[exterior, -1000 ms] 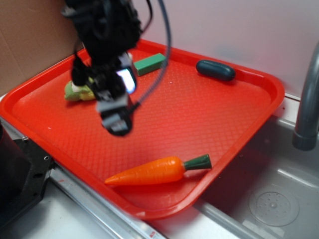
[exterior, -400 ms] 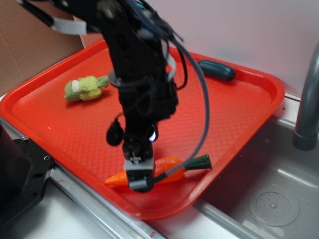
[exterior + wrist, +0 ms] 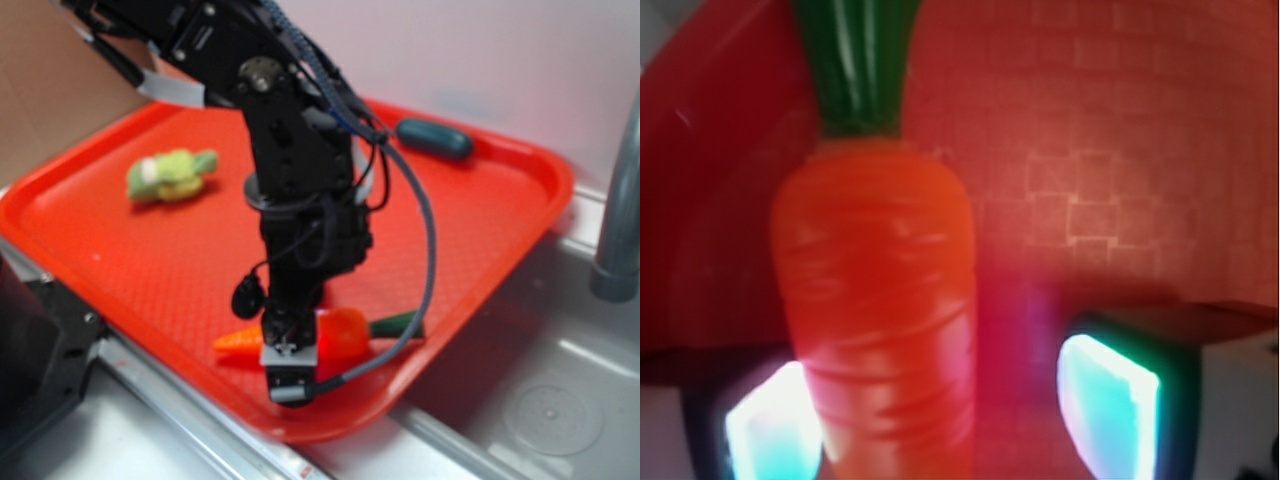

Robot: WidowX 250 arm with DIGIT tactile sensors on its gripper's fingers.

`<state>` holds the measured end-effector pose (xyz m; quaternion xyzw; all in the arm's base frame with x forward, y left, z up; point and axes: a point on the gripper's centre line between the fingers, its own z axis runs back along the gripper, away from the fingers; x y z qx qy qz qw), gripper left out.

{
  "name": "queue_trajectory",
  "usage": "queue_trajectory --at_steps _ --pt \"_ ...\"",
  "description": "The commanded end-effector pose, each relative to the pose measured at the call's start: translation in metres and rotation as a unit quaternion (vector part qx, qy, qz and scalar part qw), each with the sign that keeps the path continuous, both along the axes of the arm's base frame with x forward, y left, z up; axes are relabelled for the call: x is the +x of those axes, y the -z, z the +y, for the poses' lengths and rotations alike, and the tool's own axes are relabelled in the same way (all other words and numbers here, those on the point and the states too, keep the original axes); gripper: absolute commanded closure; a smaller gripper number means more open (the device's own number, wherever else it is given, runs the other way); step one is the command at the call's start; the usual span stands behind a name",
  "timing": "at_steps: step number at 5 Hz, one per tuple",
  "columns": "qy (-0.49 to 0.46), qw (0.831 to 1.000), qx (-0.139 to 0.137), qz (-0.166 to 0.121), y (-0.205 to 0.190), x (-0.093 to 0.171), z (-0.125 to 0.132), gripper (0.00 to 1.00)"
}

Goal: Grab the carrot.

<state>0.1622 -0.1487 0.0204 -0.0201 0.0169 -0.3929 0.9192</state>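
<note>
The carrot (image 3: 340,332) lies on its side near the front edge of the red tray (image 3: 480,250), orange with a dark green stem (image 3: 395,324) pointing right. My gripper (image 3: 288,375) is lowered straight over its middle and hides part of it. In the wrist view the carrot (image 3: 880,320) runs up between my fingers, stem at the top. It sits against the left pad, while the right pad (image 3: 1108,415) stands apart from it with bare tray between. The gripper (image 3: 940,425) is open.
A yellow-green plush toy (image 3: 170,173) lies at the tray's back left and a dark teal oblong object (image 3: 433,138) at the back right. The tray's front rim is just below the carrot. A grey faucet (image 3: 620,230) and a metal sink (image 3: 540,400) are to the right.
The arm came almost straight down over the carrot. It now straddles it a little lower than before.
</note>
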Motion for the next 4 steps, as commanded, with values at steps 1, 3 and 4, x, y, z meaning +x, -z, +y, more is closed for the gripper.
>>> queue_trajectory --at_steps 1,3,4 --pt "-0.009 1.000 -0.021 -0.008 -0.007 0.009 0.003 1.00" --pt "-0.133 0.990 -0.023 -0.048 -0.061 0.018 0.040 1.00" --pt "-0.221 0.972 -0.023 -0.073 -0.099 0.021 0.069 1.00"
